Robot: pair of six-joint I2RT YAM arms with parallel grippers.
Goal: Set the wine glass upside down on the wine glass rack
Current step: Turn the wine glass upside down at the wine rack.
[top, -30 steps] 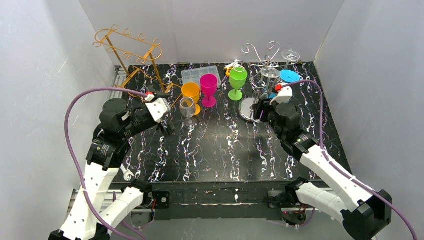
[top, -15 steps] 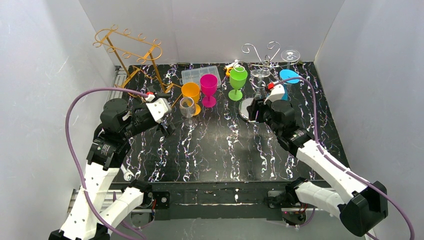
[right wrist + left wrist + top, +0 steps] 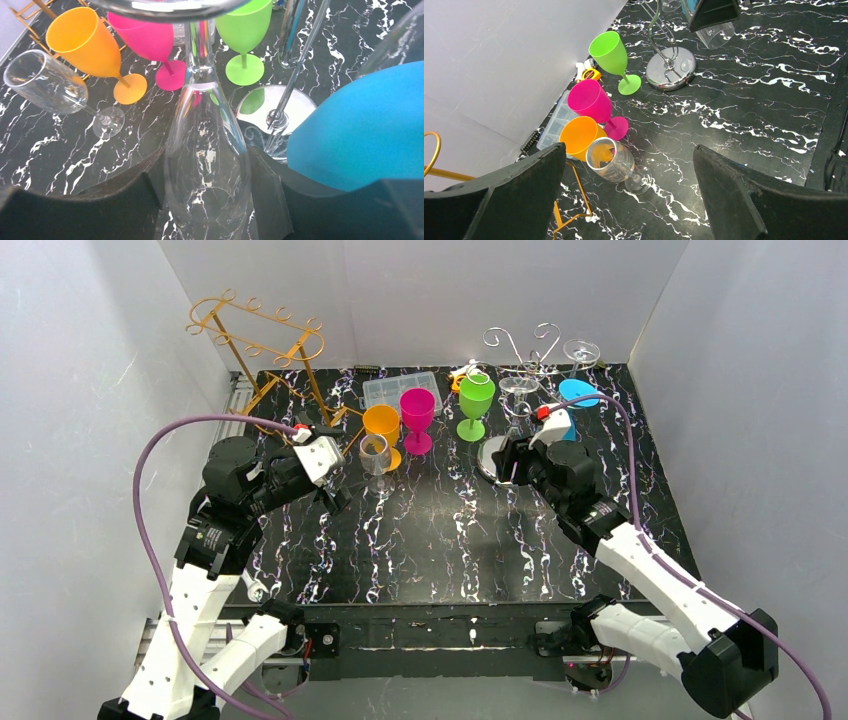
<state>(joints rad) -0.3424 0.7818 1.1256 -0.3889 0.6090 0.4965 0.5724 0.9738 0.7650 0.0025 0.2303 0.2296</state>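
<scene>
Top camera overlooks the whole table [image 3: 440, 540]; both close wrist cameras share the green goblet [image 3: 611, 52].

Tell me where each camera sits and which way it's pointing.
Top external: above and behind the bases, looking down on the table; both arms show, with the left gripper and right gripper.
Left wrist: on the left arm, facing the green glass and silver rack; its open fingers frame the bottom.
Right wrist: looks along the inverted clear glass between its fingers.
Shared: both wrist views show the green glass, pink glass and silver rack.
</scene>
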